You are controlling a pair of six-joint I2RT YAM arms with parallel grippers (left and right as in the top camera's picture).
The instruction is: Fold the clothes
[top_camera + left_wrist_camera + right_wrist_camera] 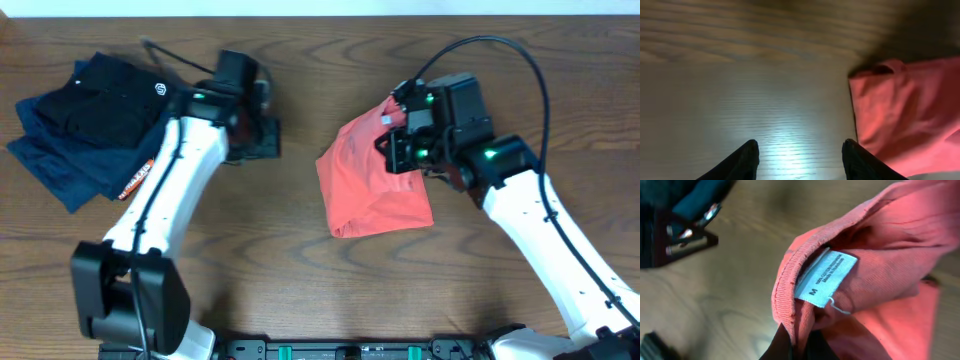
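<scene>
The coral-red T-shirt [372, 185] lies bunched in a rough fold at the table's middle right. My right gripper [400, 135] is shut on its ribbed neckline and lifts that edge. In the right wrist view the collar [790, 280] with its white neck tag [826, 277] hangs from the pinched fingers [799, 342]. My left gripper [268, 135] is open and empty, well above bare wood left of the shirt. In the left wrist view its fingers [801, 160] frame wood, with the shirt [905, 115] at the right.
A pile of folded navy and black garments [85, 125] with a white round logo lies at the far left, behind the left arm. Bare wooden table [300, 250] stretches between the arms and along the front.
</scene>
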